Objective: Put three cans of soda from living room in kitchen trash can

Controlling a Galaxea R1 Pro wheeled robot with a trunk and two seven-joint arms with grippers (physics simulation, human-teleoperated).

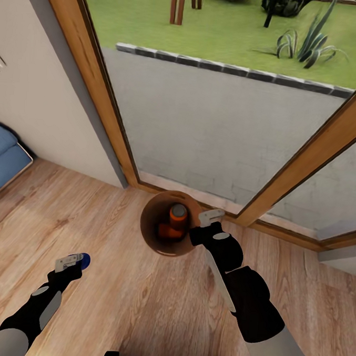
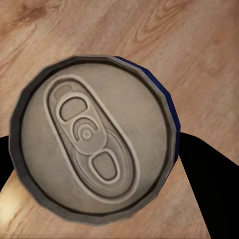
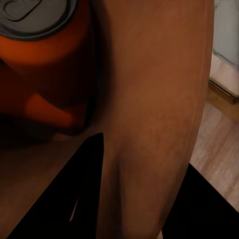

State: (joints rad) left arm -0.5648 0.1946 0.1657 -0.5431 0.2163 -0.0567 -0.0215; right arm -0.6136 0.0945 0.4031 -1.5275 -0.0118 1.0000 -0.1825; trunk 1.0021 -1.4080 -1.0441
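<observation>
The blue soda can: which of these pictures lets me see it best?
The left wrist view: the blue soda can nearly fills the frame, its silvery top and pull tab sharp, a blue edge at one side. The head view shows just a small blue bit at the left gripper.

The bin [image 1: 152, 239] held at the right gripper [image 1: 209, 222] was glossy brown inside, and the two cans [image 1: 176, 220] in it were orange with dull silver tops. The can [image 2: 94, 139] between the left gripper's [image 1: 73, 261] black fingers [image 2: 211, 194] was dark blue, its lid a matte grey-silver. Under both grippers the floor [image 1: 113, 290] showed light wood planks with darker grain. Beyond them, the door frame [image 1: 94, 83] was honey-coloured wood, the sofa [image 1: 5, 157] blue, the lawn [image 1: 219, 27] green.
</observation>
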